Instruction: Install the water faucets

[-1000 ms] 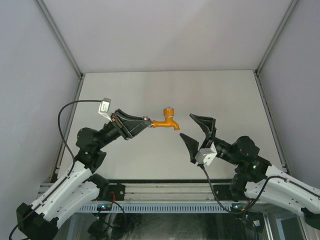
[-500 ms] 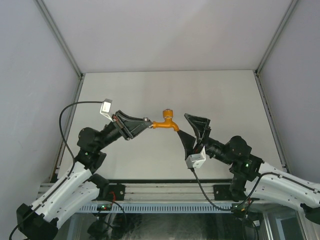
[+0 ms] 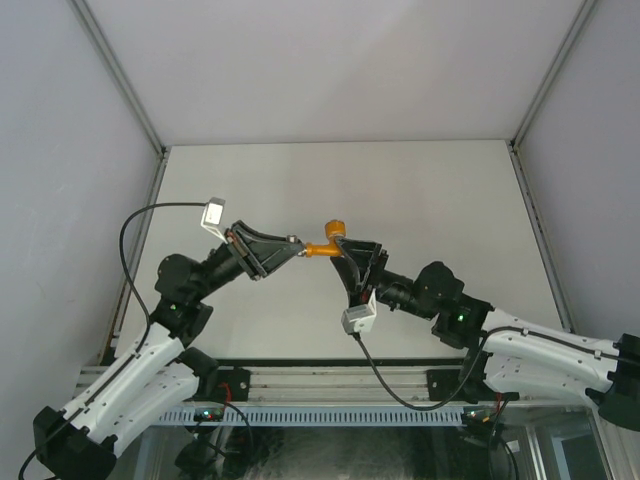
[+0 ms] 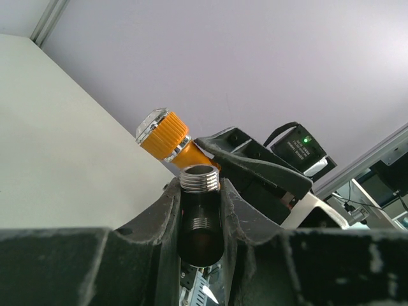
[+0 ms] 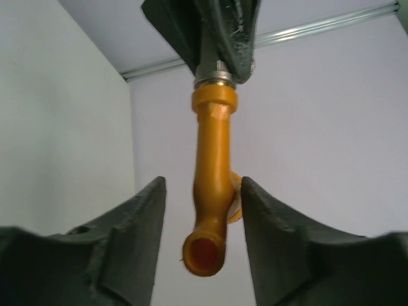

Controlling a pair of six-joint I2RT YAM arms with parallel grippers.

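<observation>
Threaded fitting [image 4: 199, 217] with orange faucet [image 5: 211, 159] clamped in left gripper [image 3: 296, 244]; right gripper [image 5: 202, 186] parted around spout; risk of cross-threading from off-centre closure.

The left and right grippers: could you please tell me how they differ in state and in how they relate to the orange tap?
The left gripper is shut on the metal end of the orange tap; the right gripper is open. The left gripper alone holds the tap, while the right gripper's fingers only flank its spout, with gaps on both sides. Both have dark, wedge-shaped fingers aimed at the tap.
</observation>
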